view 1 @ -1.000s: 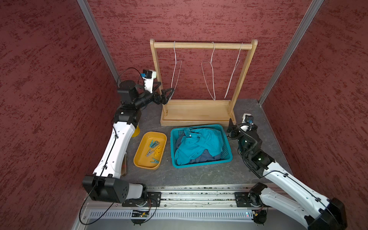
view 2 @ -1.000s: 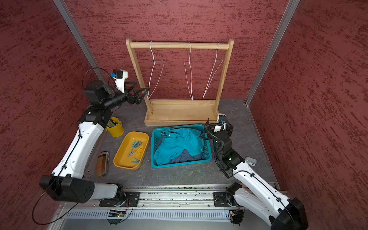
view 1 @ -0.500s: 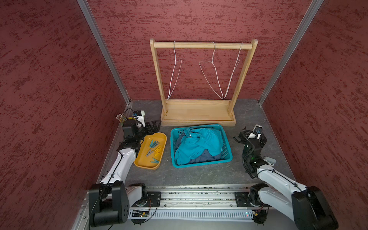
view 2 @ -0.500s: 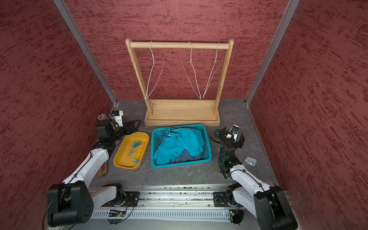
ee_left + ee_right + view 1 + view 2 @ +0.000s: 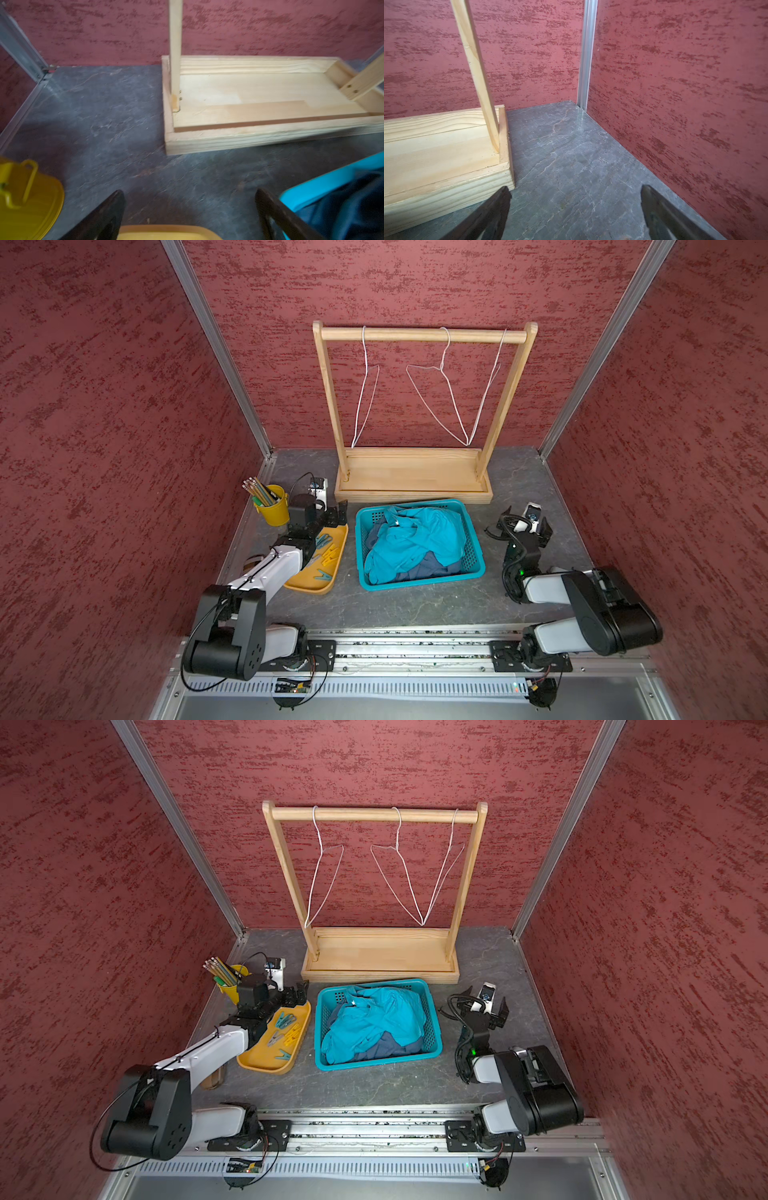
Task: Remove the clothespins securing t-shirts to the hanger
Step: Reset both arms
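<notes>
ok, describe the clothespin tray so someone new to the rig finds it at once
Find the wooden rack at the back wall; the teal basket of shirts sits in front of it. Just left of the basket lies a shallow yellow tray holding loose clothespins, unlike the upright yellow bucket of pencils behind it.

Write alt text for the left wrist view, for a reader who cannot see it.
The left claw stands open and empty above a grey table, facing the wooden base of a clothes rack against a red wall. A yellow bucket sits to one side of it, a teal basket holding a dark t-shirt to the other.
</notes>
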